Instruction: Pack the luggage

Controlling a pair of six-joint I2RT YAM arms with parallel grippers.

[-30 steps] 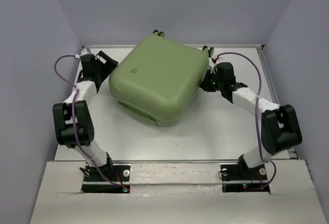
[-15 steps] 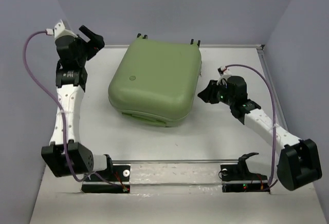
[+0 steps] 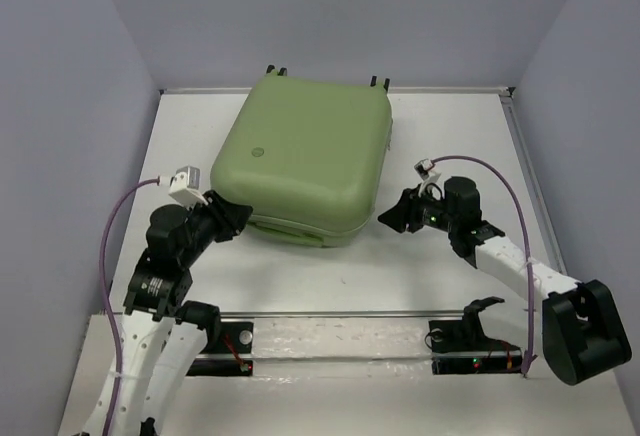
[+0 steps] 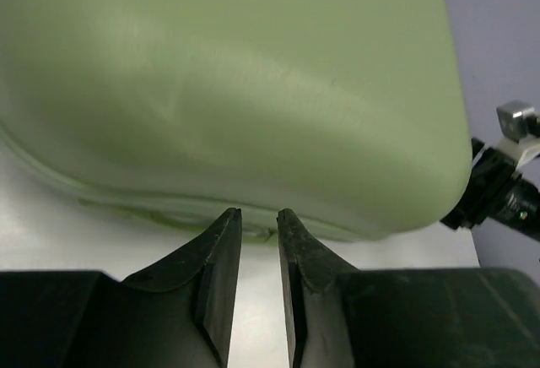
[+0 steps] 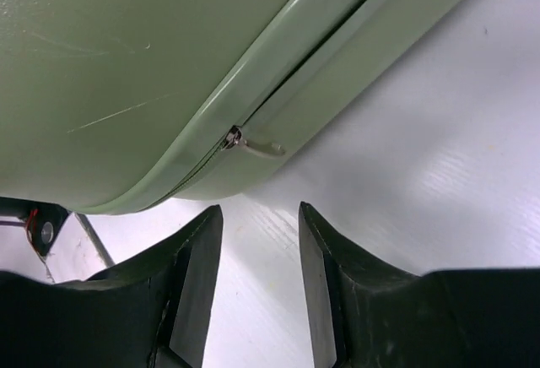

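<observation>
The luggage (image 3: 300, 156) is a large light-green hard-shell suitcase lying closed and flat at the back middle of the white table. Two small wheels (image 3: 275, 71) show at its far edge. My left gripper (image 3: 238, 218) is at its near left corner. In the left wrist view its jaws (image 4: 259, 214) stand a narrow gap apart, just short of the shell's seam (image 4: 169, 208), with nothing between them. My right gripper (image 3: 388, 221) is at the near right corner, open (image 5: 260, 209). A small zipper pull (image 5: 261, 147) hangs from the seam just beyond its tips.
Grey walls close in the table (image 3: 450, 136) on the left, right and back. A metal rail (image 3: 330, 314) runs along the near edge by the arm bases. The right arm's wrist (image 4: 498, 199) shows past the suitcase's corner in the left wrist view.
My left arm swung from the back left to the suitcase's near left corner, and its jaws narrowed. The right gripper opened wider and moved slightly nearer. The suitcase turned square earlier and has since stayed still.
</observation>
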